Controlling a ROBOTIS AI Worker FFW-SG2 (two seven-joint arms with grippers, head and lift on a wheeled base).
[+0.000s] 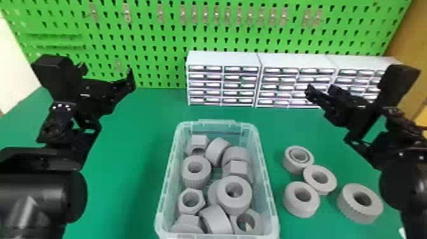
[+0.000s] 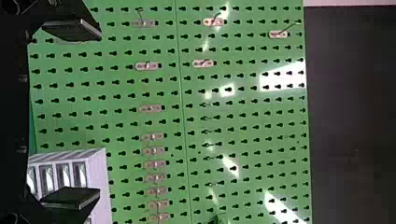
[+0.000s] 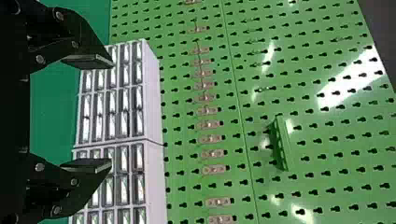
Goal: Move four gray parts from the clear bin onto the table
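The left tool point(image 1: 107, 72) hung with its fingers apart. Next stood the clear bin point(image 1: 216, 236), gray parts point(image 1: 195, 180) jumbled inside. Four gray rings point(image 1: 300, 209) lay beyond its right wall on the green surface point(image 1: 127, 190); the right tool point(image 1: 320, 90) hung spread.

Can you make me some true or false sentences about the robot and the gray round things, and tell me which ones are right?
1. Four gray parts lie on the table. True.
2. They are on the robot's right side of the clear bin. True.
3. The clear bin is empty. False: many gray parts are inside it.
4. The right gripper is squeezing a gray part. False: the right gripper is open, with nothing between its fingers.
5. The left gripper is open. True.
6. The board with holes is red. False: the board is green.
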